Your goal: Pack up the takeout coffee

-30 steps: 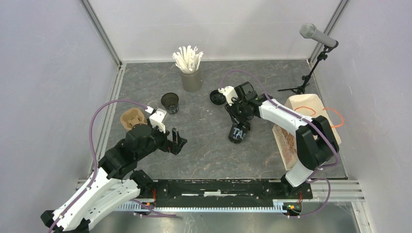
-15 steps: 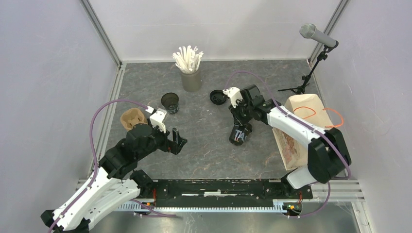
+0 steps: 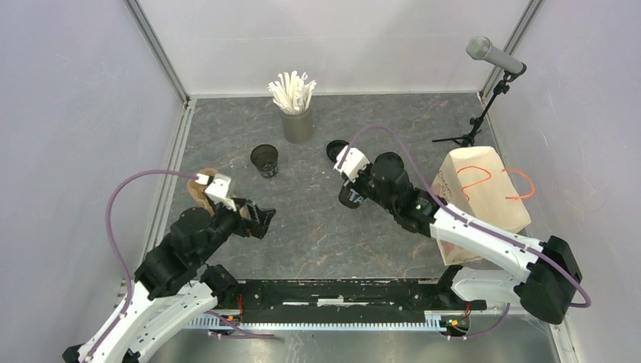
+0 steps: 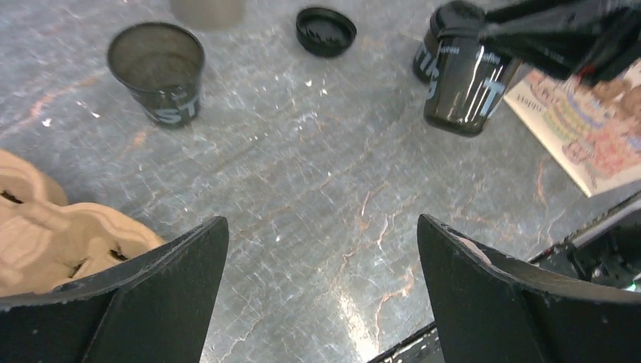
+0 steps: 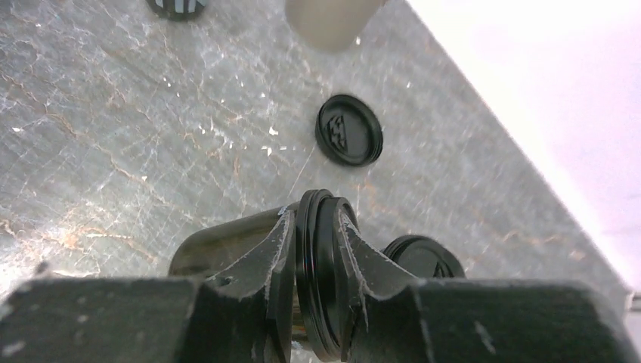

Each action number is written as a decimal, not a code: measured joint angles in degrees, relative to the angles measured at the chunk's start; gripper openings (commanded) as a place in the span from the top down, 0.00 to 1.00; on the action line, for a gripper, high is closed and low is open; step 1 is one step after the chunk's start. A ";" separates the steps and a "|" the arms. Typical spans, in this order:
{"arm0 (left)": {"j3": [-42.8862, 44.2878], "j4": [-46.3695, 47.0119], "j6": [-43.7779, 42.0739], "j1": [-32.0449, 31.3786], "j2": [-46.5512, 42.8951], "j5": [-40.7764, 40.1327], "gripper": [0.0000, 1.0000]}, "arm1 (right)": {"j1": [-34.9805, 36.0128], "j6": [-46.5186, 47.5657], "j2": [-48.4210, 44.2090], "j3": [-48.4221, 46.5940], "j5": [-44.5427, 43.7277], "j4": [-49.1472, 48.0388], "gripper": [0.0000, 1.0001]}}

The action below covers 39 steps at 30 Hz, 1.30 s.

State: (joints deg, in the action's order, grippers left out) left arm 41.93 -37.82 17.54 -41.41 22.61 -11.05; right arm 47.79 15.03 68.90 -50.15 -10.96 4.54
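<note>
**Top external, then the wrists: right jaws clamped on a lidded cup [image 3: 352, 200], left jaws spread and empty**

Top external: your right jaws are closed on the lidded cup near the middle of the surface [image 3: 317, 234], just this side of a loose lid [image 3: 333, 150]. An open cup [image 3: 264, 160] stands to the left, and the grey cup of straws [image 3: 298, 125] stands behind. Your left jaws hang wide apart beside the pulp carrier [image 3: 198, 187], gripping nothing. My read is that they wait there to steady the carrier once a cup comes across. The paper bag [image 3: 484, 185] sits at the right, well apart.

Left wrist: both fingers [image 4: 151, 302] flank bare surface, with the carrier at the lower left corner. The open cup shows white letters "ST". The held cup leans, and of its white block lettering only a "T" reads cleanly. Its base hangs clear of the surface. The bag's side carries a cartoon print, and its wording is too small to read.

Right wrist: the lid's rim shows edge-on, pinched between your fingers, and the cup body runs off to the left. Gripping at the rim probably leaves the tapered body free to drop into a carrier well. It also puts the whole load on the lid, which could pop off. The loose lid bears an embossed mark that cannot be read. A second black lid [image 5: 423, 257] lies just beyond the fingertips, and you cannot tell whether a cup sits under it.
</note>
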 measured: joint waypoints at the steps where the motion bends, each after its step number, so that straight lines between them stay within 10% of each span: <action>1: 0.00 0.02 0.00 0.00 -1.68 -1.14 0.00 | 1.77 2.12 -1.09 1.70 -1.84 -3.26 0.76; 23: 0.00 0.15 0.02 0.00 -8.59 -8.11 0.00 | 19.74 42.16 24.39 15.93 -42.40 -50.62 0.77; 39: -0.02 0.15 0.02 0.00 -8.59 -8.31 0.00 | 17.94 41.99 33.42 12.81 -44.30 -56.76 0.75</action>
State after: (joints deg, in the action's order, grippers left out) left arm 41.91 -37.67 17.56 -41.41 14.02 -19.35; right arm 65.73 57.01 102.32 -37.34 -55.27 -52.23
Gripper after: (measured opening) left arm 0.997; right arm 0.257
